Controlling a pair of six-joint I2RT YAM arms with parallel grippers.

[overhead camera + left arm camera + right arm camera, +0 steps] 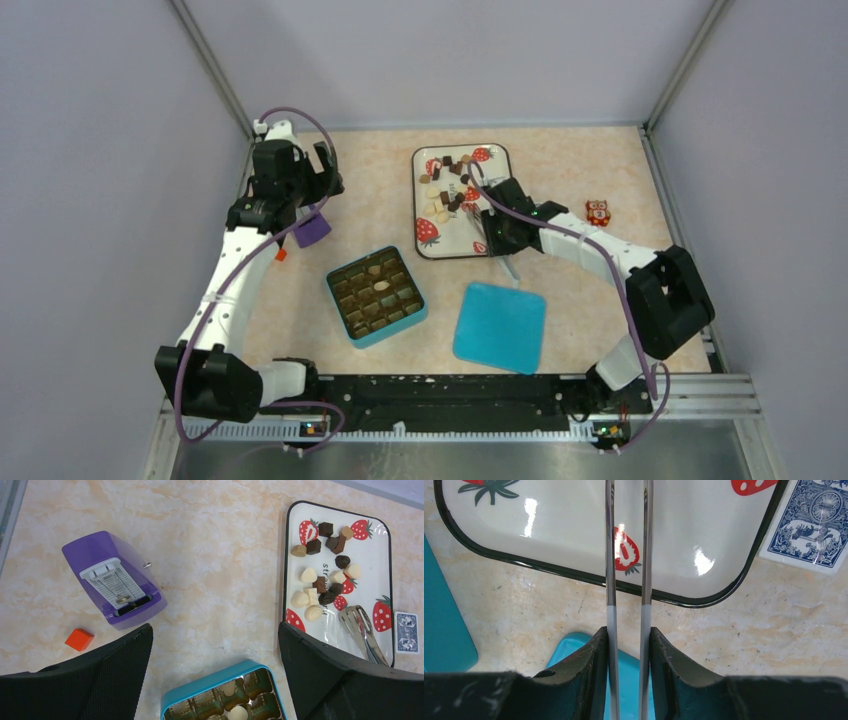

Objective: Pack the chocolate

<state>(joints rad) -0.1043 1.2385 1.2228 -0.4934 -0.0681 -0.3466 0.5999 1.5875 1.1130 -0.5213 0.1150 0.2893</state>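
Beige table (590, 165): chocolate (448, 187) lengthwise on tray (462, 238)

White-black arms (232, 270), seemingly purple cables (296, 110)

You are looking at a robot test cell in a lab. Plain lilac-grey wall panels (100, 150) box in a marble-patterned bench (580, 160), with bare metal frame posts (210, 65) at the corners. A left arm (235, 270) and a right arm (590, 250), white with trailing cables, are bolted to a black mounting rail (450, 392) at the near edge.
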